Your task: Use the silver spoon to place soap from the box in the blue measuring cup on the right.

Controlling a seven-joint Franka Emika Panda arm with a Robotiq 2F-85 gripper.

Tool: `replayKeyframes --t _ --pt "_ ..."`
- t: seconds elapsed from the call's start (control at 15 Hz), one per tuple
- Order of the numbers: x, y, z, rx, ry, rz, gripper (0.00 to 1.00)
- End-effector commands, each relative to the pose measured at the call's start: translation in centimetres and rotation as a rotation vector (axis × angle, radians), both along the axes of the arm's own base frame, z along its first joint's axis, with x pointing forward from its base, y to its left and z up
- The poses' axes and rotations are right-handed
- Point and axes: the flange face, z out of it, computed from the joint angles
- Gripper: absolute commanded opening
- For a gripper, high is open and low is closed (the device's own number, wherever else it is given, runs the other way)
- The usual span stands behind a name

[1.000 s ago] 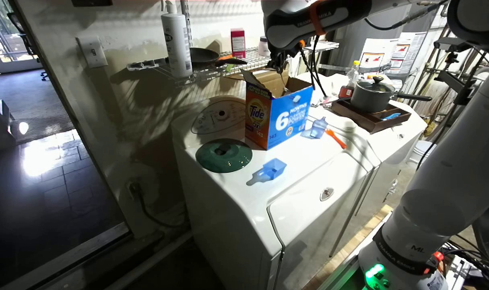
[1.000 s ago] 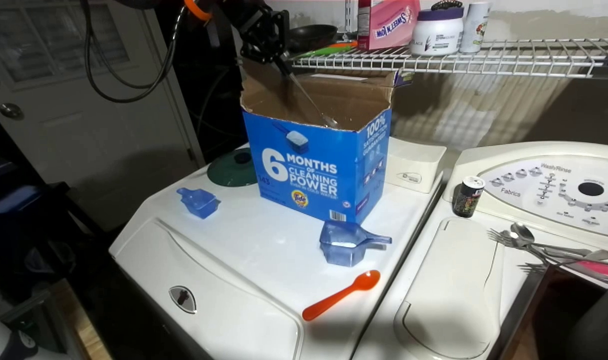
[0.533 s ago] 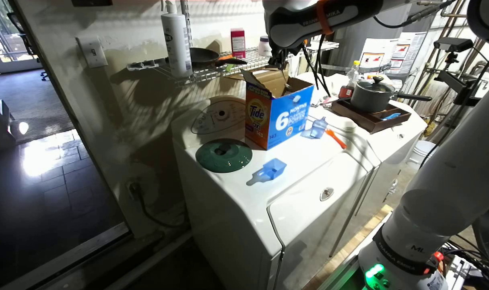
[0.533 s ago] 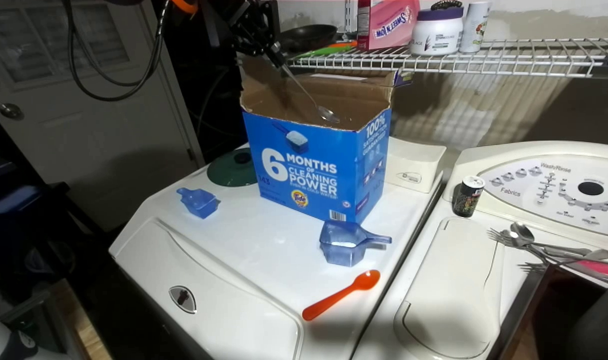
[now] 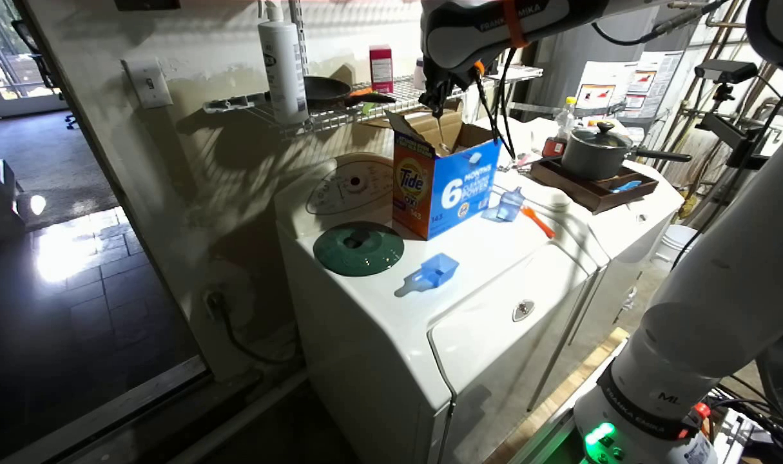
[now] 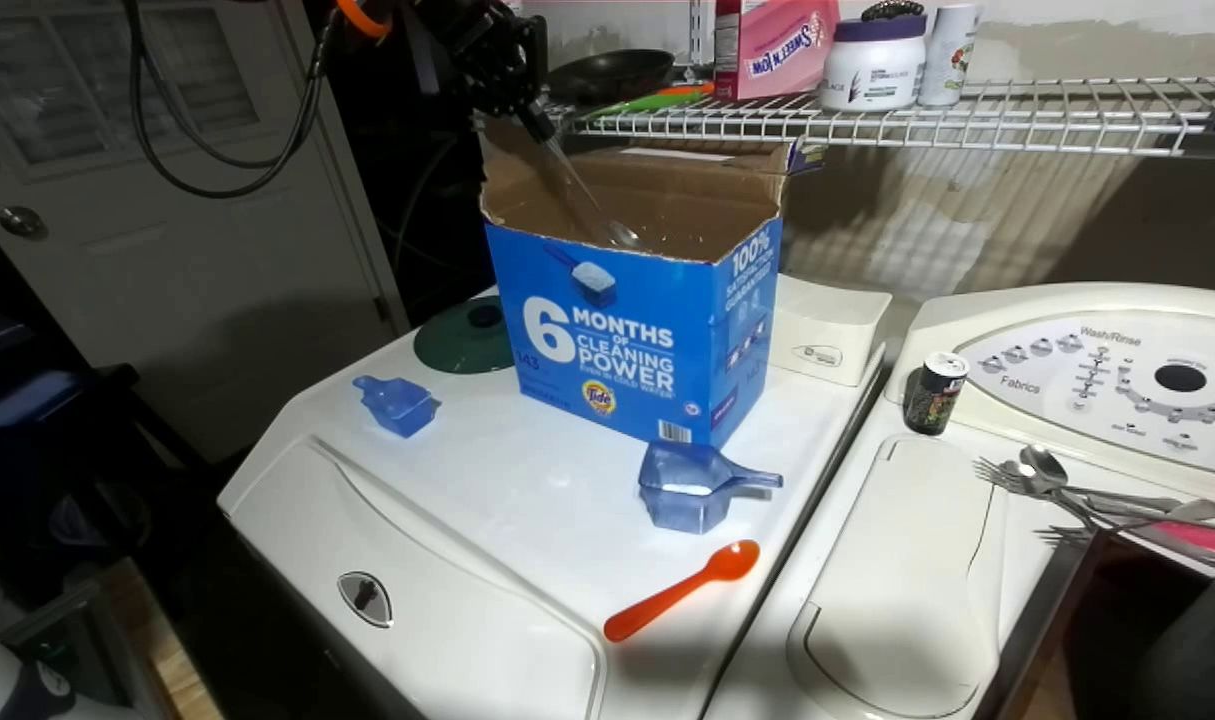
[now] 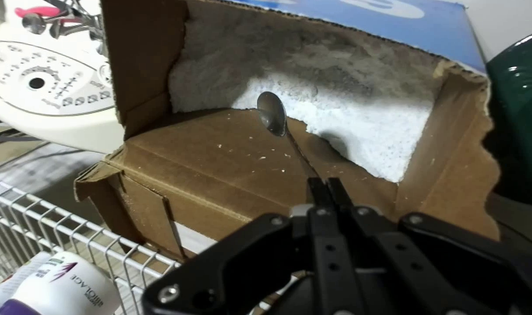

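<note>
My gripper (image 7: 325,181) is shut on the handle of the silver spoon (image 7: 272,113), just above the opened box (image 6: 607,330). Down inside the box hangs the spoon's bowl; it looks grey, with no powder visible on the side facing the wrist camera. White soap (image 7: 362,127) lies sloped against the blue-printed wall, under and beyond the bowl. The blue measuring cup (image 6: 689,505) on the right stands in front of the box, with some white soap in it. In an exterior view the same cup (image 5: 510,205) sits near the orange spoon.
A second blue cup (image 6: 399,405) and an orange spoon (image 6: 682,590) rest on the white machine. A green lid (image 5: 359,249) lies beside the box. The wire shelf (image 6: 1047,115) runs close behind it. A tray with a pot (image 5: 596,154) stands farther off.
The gripper and spoon have shifted left in both exterior views, still over the box. The spoon's bowl rose a little, then dipped slightly. Box and cups have stayed in place.
</note>
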Motion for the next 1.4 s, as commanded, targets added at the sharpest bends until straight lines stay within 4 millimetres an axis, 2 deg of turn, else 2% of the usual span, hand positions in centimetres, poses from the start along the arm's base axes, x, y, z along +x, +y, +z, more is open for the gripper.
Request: replayKeyframes --t 0.0,0.47,1.33 --pt "0.6 -0.7 -0.9 0.097 0.015 0.027 0.01" --pt "1.5 -3.5 -3.8 0.227 0.068 0.005 0.01" --pt "3.7 -3.9 -8.2 0.264 0.078 -0.010 0.01"
